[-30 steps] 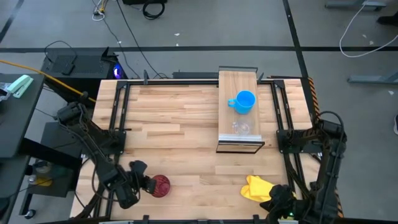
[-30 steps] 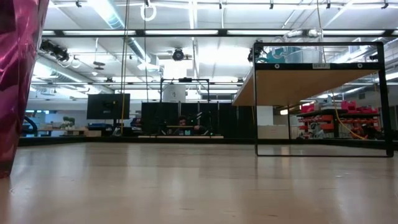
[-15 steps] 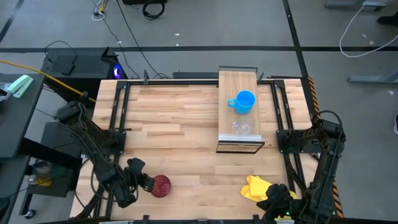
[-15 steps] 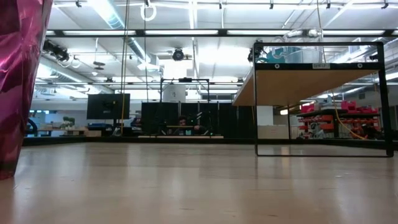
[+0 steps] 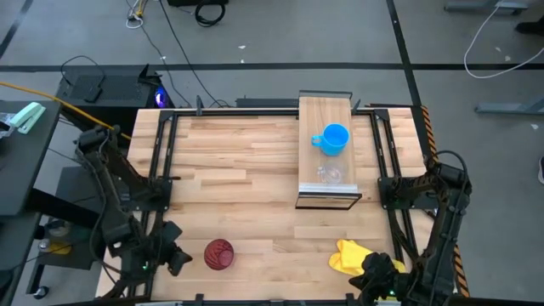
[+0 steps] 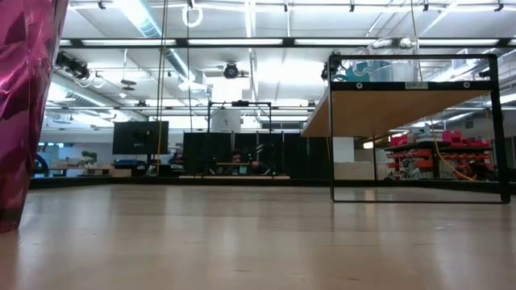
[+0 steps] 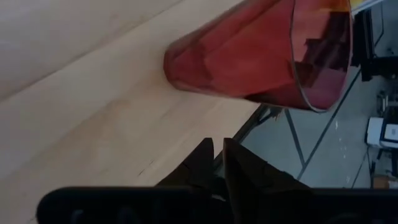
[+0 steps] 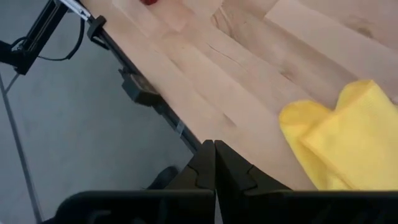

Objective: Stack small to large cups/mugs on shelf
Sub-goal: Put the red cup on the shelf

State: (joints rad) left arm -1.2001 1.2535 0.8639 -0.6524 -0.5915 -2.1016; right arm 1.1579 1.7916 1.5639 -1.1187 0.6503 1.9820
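The dark red tumbler (image 5: 218, 253) stands upright on its base on the tabletop near the front left; it also shows in the low view (image 6: 24, 105) and the left wrist view (image 7: 261, 56). My left gripper (image 5: 181, 257) is shut and empty, a short way to the tumbler's left (image 7: 217, 163). The blue mug (image 5: 333, 138) and the small clear cup (image 5: 329, 175) stand one behind the other on the shelf (image 5: 325, 102). My right gripper (image 5: 374, 272) waits shut at the near edge (image 8: 214, 155).
A yellow cloth (image 5: 350, 255) lies on the table by my right gripper, near the front right (image 8: 348, 137). The shelf's dark frame (image 6: 419, 129) stands raised above the tabletop at the back right. Black rails run along the table's left and right sides.
My left gripper has drawn back from the red tumbler toward the table's left edge, and the arm has folded back. The tumbler stays upright where it was.
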